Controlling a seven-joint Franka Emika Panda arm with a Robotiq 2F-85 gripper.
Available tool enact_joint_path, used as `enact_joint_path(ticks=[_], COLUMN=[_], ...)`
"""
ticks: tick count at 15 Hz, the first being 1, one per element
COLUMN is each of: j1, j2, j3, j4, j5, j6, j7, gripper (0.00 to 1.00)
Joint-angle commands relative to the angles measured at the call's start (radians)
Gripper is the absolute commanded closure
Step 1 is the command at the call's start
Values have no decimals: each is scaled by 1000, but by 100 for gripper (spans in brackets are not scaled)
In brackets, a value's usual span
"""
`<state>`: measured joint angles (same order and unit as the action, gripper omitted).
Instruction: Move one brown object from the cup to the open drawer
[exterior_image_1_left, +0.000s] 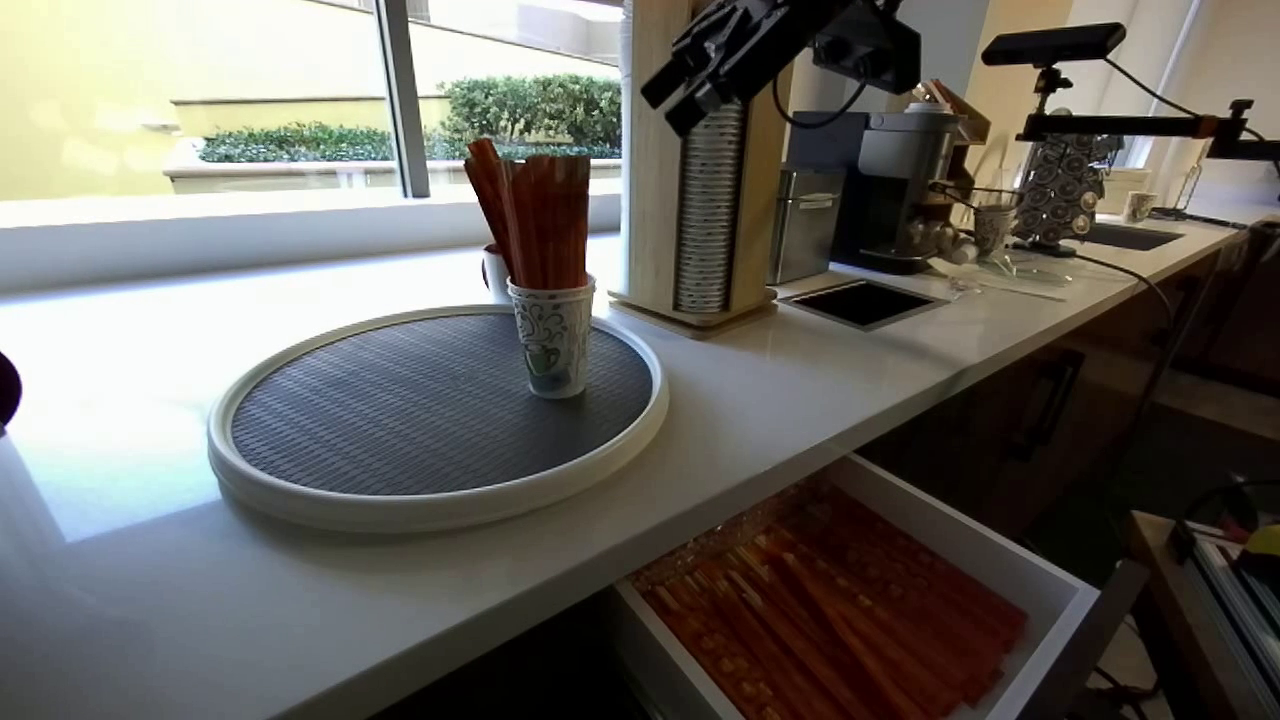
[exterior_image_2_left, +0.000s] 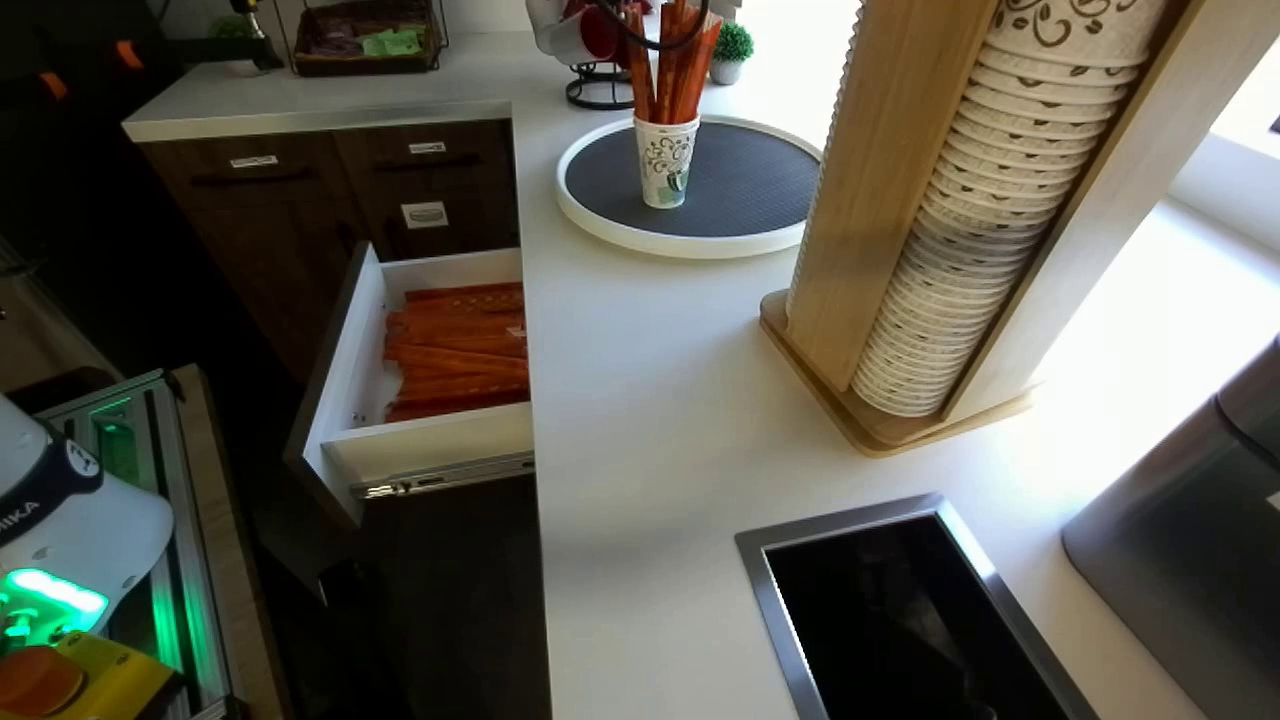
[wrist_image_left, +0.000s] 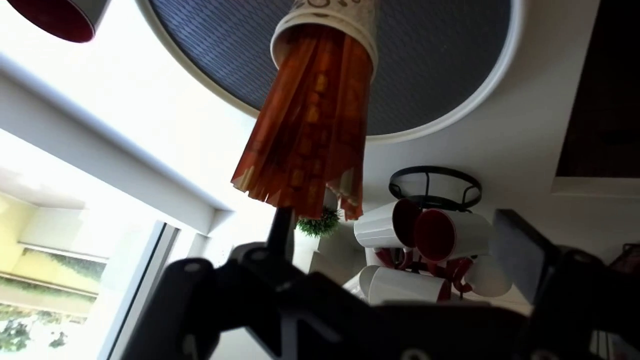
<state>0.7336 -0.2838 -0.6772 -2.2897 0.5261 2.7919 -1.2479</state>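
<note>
Tool (wrist_image_left: 397, 224): spread | brown sticks (exterior_image_1_left: 545, 220): in cup (exterior_image_1_left: 553, 345), drawer (exterior_image_1_left: 980, 550) | arm (exterior_image_2_left: 100, 530): lettered "…IKA"

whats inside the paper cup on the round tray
A bundle of flat reddish-brown sticks stands in the patterned paper cup, rising well above its rim. The cup's wall hides their lower ends and whatever lies at the bottom.
</note>
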Motion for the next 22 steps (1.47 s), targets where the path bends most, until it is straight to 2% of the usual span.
enact_joint_path(ticks=[1,4,9,11,12,13,16,19,20,22], j1=[96,196,337,431,291,304,253,253,326,370], j2=[-54,-87,-91,-129,-47,-48,-33,-17,-61,-66], j3=[-124,-249,-436,-528,-409,-424,-377,-382,-445,-498], j4=[-4,9,55,67,61,63,64,69,65,71], j5=[118,227,328,407,379,396,404,425,397,423], j6=[-53,-115,-216,-228,-237,-239,-242,-257,-234,-254], j7=[-221,-400,-589,-683,-611,-629,-632,-652,-649,-699], gripper=[0,0,0,0,0,0,0,0,0,0])
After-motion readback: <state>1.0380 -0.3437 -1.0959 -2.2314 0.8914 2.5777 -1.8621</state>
